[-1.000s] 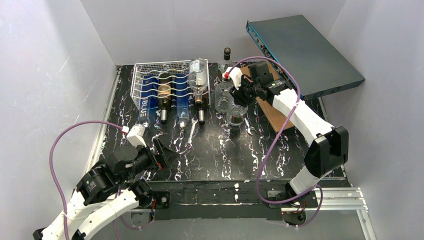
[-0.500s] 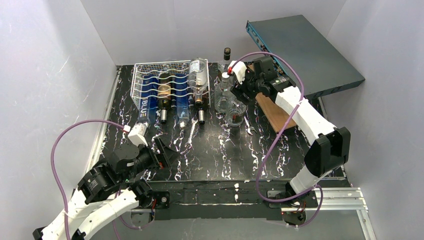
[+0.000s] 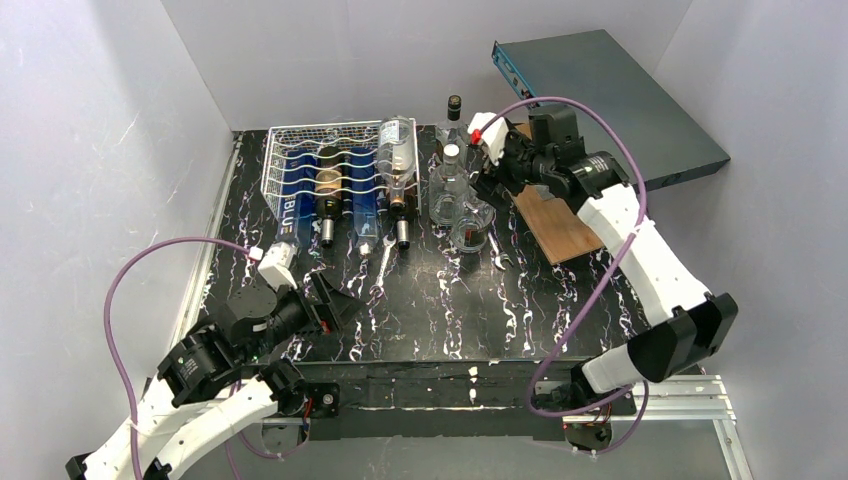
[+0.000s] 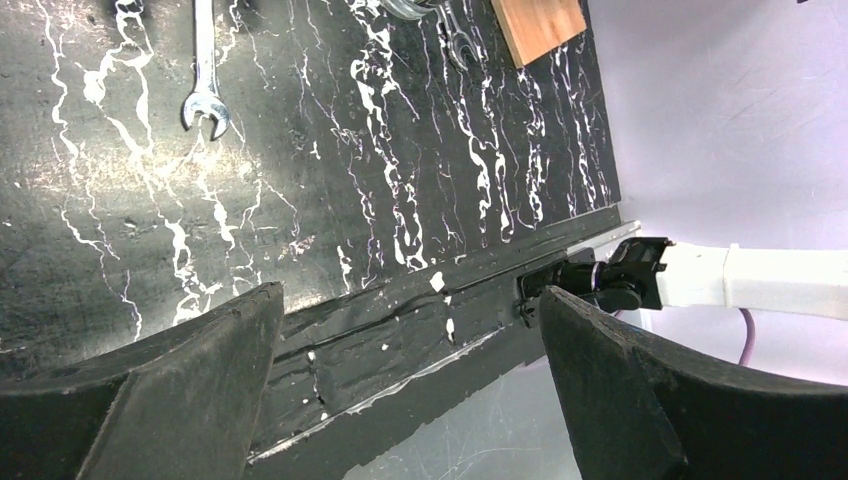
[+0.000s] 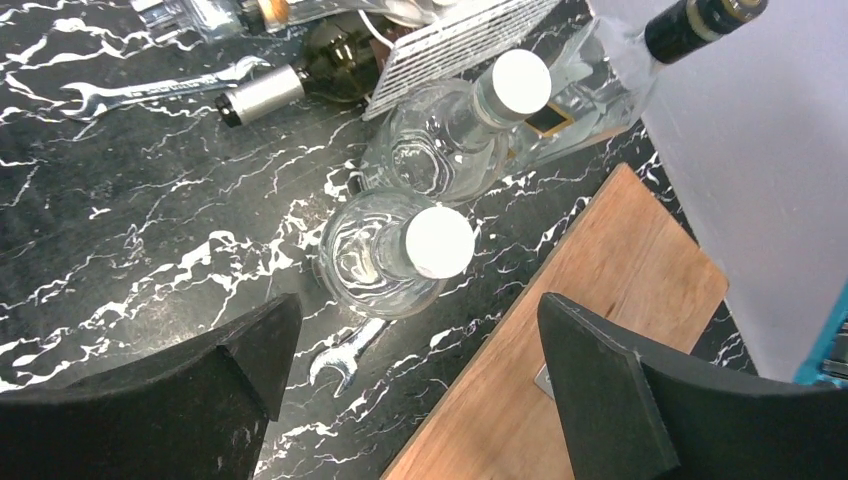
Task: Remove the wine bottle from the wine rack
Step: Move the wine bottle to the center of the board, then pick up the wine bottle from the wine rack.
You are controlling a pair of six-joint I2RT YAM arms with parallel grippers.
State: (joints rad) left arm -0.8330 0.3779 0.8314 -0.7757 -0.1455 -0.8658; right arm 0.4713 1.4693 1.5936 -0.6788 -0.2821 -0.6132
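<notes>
The right end effector (image 5: pixel 415 305) is held with its jaws spread wide and nothing between them, above a cluster of upright clear bottles. Directly beneath it stands a round clear bottle (image 5: pixel 385 255) with a white cap. A second clear bottle (image 5: pixel 450 140) stands just beyond that, and a wooden board (image 5: pixel 610 300) lies on the surface (image 5: pixel 150 230) to the end effector's right.

Farther to its left, past the standing bottles, the wine rack (image 3: pixel 300 131) is found. In the rack's nearest row, a dark green bottle (image 5: pixel 335 70) with a silver capsule lies on its side. A clear bottle (image 3: pixel 397 150) is laid on top of that row. Further left in the rack, blue bottles (image 3: pixel 296 190) and another dark bottle (image 3: pixel 327 198) are seen. The racked bottles lie with their long axes running from far to near, necks pointing toward the arms' bases.

The left end effector (image 4: pixel 410 300) is likewise open and empty. It is kept low by the near edge of the surface, well apart from the rack.

The right arm is judged the nearer one. A leftward shift is called for, with the jaws set across the neck of the dark green bottle. That neck is judged the likeliest place to grasp a wine bottle. The standing bottles between are judged the main thing that could be knocked.
</notes>
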